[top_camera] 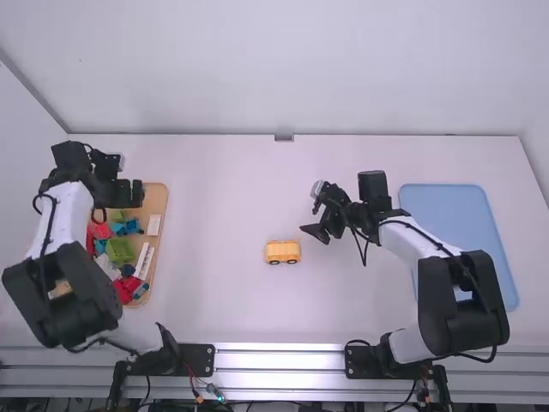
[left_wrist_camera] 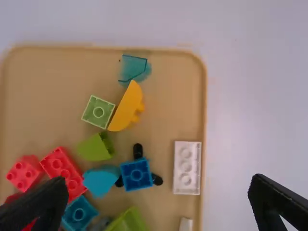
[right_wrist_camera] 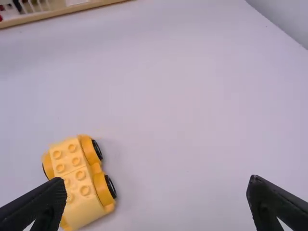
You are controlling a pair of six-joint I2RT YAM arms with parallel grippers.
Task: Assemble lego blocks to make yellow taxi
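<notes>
Your taxi [top_camera: 283,251] has wheels [right_wrist_camera: 111,186] and body [right_wrist_camera: 81,185], you probably must build higher, and left gripper [left_wrist_camera: 158,179] and right gripper [right_wrist_camera: 157,179] are spread, empty.

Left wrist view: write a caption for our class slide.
Open left pincer above a tan tray of assorted blocks: red, blue, green, white, plus a yellow piece.

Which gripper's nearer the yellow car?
Right. The right gripper is open above the table, slightly to the right of and beyond the car; the left gripper is well to its left, over the block tray.
</notes>
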